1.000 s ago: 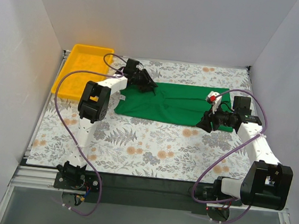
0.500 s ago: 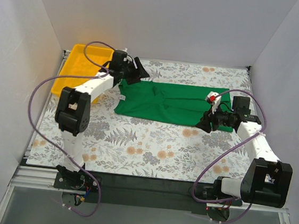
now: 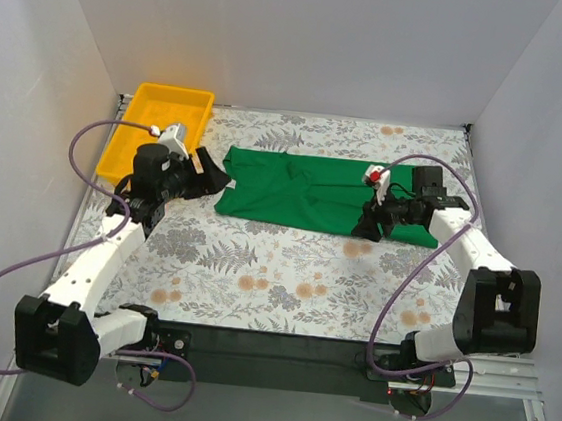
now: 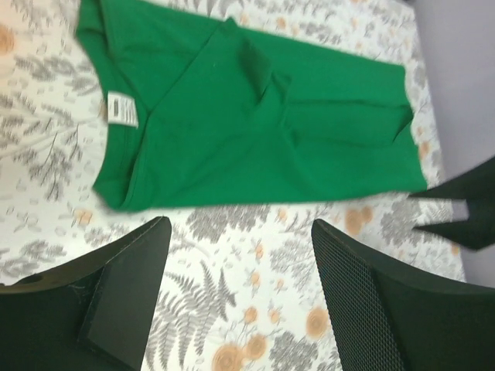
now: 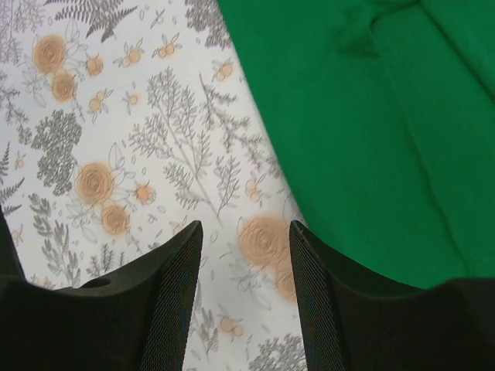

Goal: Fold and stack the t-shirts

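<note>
Across the upper middle of the top view, the t-shirt (image 3: pixel 303 188) lies flat on the flowered table (image 3: pixel 254 278) as a long green strip of soft cloth with shallow creases. Its small white label (image 4: pixel 121 108) sits at the neck, at the left end. A yellow plastic tray (image 3: pixel 161 107) stands at the upper left. The left gripper (image 3: pixel 216 179) is just beside the shirt's left end, its black fingers spread wide and empty. The right gripper (image 3: pixel 368 227) is over the lower right edge of the cloth, also parted and holding nothing. Compared with half a second ago, the left arm has risen and moved to the left, and the right gripper has shifted a little to the left.
</note>
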Controlling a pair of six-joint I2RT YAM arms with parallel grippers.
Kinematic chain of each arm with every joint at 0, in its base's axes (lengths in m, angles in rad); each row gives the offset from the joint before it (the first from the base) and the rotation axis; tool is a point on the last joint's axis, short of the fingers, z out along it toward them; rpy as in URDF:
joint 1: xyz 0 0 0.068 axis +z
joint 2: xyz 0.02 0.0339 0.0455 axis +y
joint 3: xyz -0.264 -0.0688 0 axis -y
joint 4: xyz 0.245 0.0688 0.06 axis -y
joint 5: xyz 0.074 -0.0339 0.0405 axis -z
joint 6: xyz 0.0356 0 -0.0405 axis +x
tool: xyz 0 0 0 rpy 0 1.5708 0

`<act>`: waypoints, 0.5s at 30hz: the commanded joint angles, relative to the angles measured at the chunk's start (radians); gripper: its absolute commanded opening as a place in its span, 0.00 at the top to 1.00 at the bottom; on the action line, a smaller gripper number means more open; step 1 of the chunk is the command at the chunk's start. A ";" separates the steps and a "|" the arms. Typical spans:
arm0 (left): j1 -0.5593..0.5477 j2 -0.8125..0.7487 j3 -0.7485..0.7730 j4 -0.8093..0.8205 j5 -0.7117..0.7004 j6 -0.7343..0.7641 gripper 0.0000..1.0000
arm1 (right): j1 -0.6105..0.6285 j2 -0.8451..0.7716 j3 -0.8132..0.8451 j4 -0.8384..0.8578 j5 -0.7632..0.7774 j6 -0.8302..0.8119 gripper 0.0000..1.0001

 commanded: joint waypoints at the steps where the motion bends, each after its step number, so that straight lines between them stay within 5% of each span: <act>1: -0.001 -0.135 -0.071 -0.072 0.019 0.081 0.27 | 0.061 0.071 0.156 -0.004 0.022 0.025 0.44; 15: 0.000 -0.294 -0.249 -0.069 -0.015 0.088 0.28 | 0.214 0.538 0.695 0.003 0.023 0.307 0.46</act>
